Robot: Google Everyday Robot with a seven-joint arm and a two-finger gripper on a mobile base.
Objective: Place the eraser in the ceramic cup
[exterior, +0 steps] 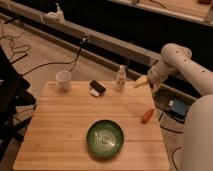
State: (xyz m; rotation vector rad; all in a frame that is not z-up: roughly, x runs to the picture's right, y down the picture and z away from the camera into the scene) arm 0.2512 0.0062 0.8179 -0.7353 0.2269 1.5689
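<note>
The eraser [98,86], a small black block, lies on the wooden table [60,130] near its far edge, between the cup and the bottle. The ceramic cup [63,80], small and white, stands upright at the far left of the table, about a hand's width left of the eraser. My gripper [142,81] hangs at the end of the white arm [175,57] over the table's far right corner, right of the bottle and well away from the eraser and the cup.
A pale flat block [93,92] lies against the eraser's front left side. A small clear bottle [120,78] stands right of the eraser. A green bowl [105,138] sits front centre. An orange carrot-like thing [147,116] lies at the right edge. Cables run across the floor behind.
</note>
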